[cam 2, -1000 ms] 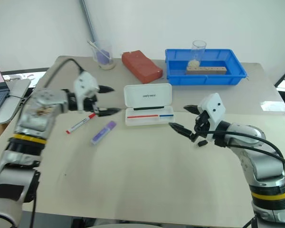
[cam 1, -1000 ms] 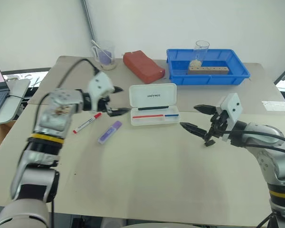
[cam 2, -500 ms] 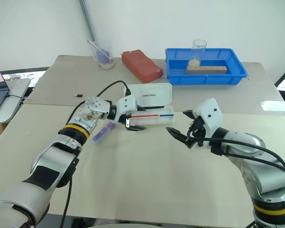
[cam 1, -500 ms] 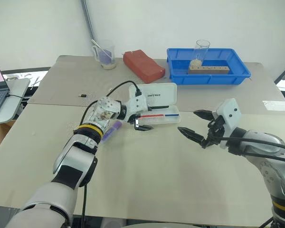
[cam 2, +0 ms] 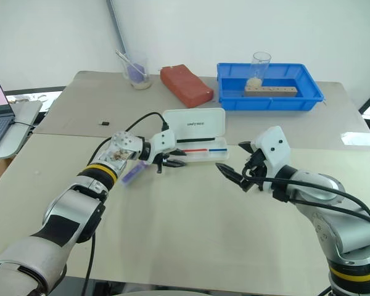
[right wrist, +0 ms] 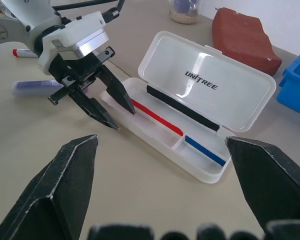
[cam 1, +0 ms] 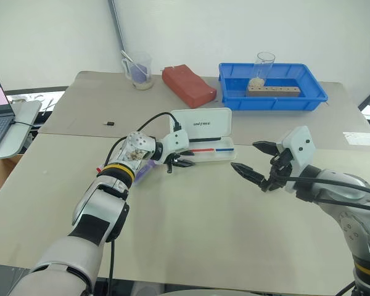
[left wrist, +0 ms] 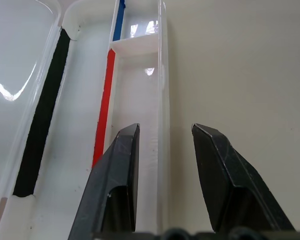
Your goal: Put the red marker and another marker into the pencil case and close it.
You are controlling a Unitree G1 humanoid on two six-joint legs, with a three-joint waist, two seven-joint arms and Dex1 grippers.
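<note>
At the pencil case (cam 1: 211, 158), my left claw (right wrist: 123, 118): half spread, holding nothing, one finger over the tray and the other outside its front wall.
My right claw (cam 1: 243, 155): spread wide and empty, off the case's far end from the left claw.
Pencil case: open on the desk (cam 1: 191, 222), lid up; thin, light plastic, so I judge it slides if nudged.
Red marker (right wrist: 17, 52): on the desk beyond the case's left-claw end, farther than the highlighter. Probably light, stiff and smooth; it may roll, so I would pinch mid-barrel, across it.
Purple highlighter (right wrist: 32, 86): nearer the case, behind my left wrist. Chunkier, an easier hold; take its middle.
</note>
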